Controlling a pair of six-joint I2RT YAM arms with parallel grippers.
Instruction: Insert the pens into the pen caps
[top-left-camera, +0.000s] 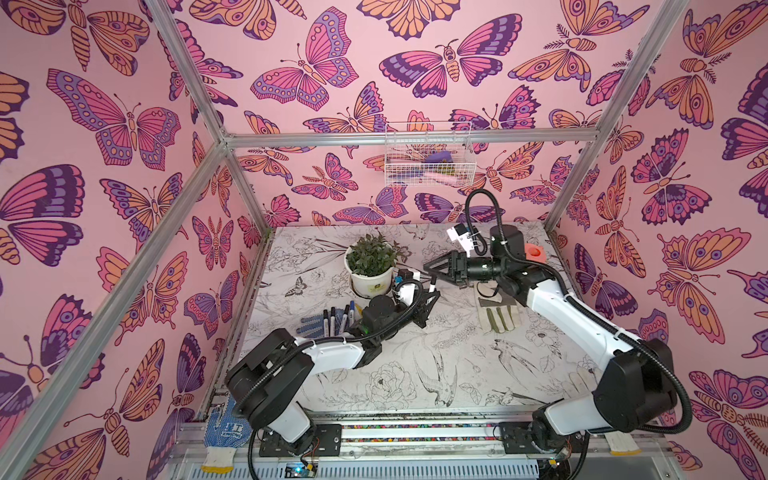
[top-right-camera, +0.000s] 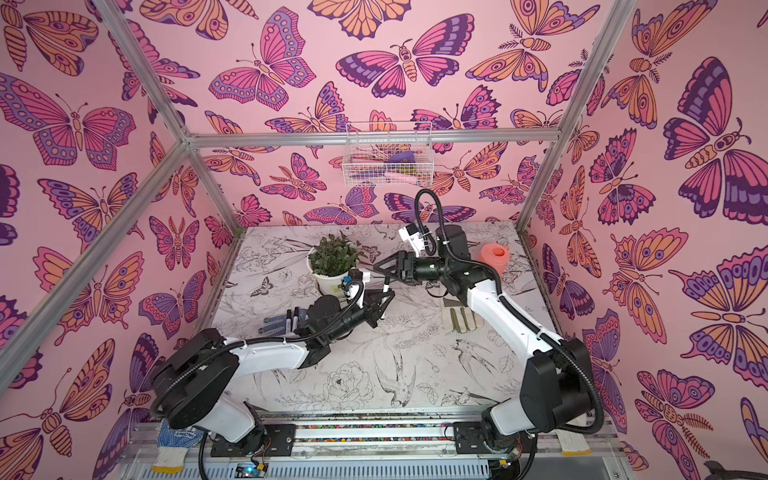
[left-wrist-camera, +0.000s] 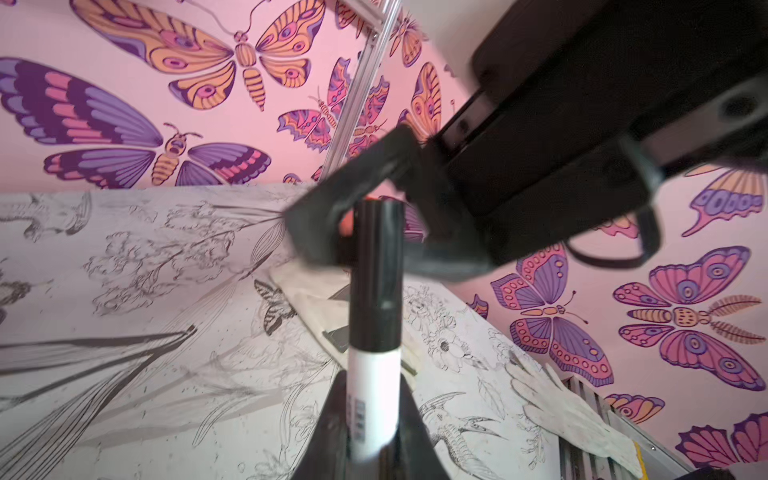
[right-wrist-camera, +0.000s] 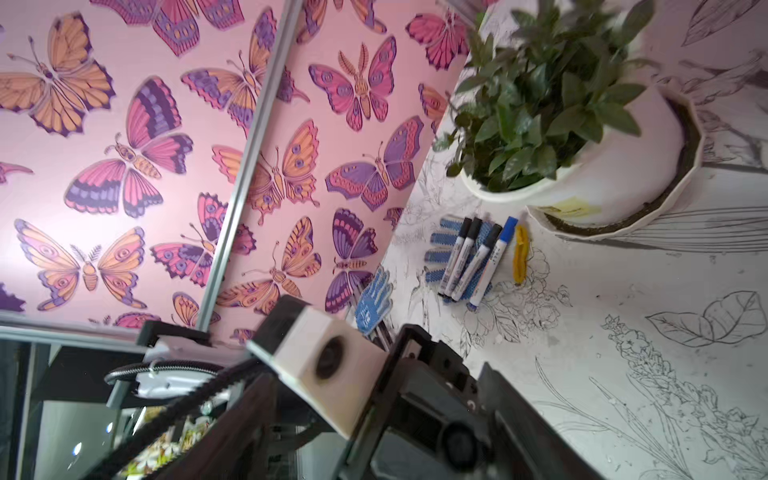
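The left fingers (left-wrist-camera: 332, 432) pinch a white-barrelled pen (left-wrist-camera: 374, 386) with black print, its black cap (left-wrist-camera: 376, 270) seated on the end; the right fingers (left-wrist-camera: 328, 208) stand spread wide just by that cap.

- Leafy potted plant (top-left-camera: 371, 266) toward the bench's far edge.
- Pale work glove (top-left-camera: 496, 318) right of middle.
- Coral plastic container (top-left-camera: 535, 252), far right corner.
- Blue-dotted glove (top-left-camera: 309, 327) near the left edge.

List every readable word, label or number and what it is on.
Nothing reads clearly.
Barrel print on the held pen: blurred.
Barrel print on the four pens on the blue glove: too small.
Yellow label on the plant pot: blurred.
White logo on the glove by the front rail: illegible.
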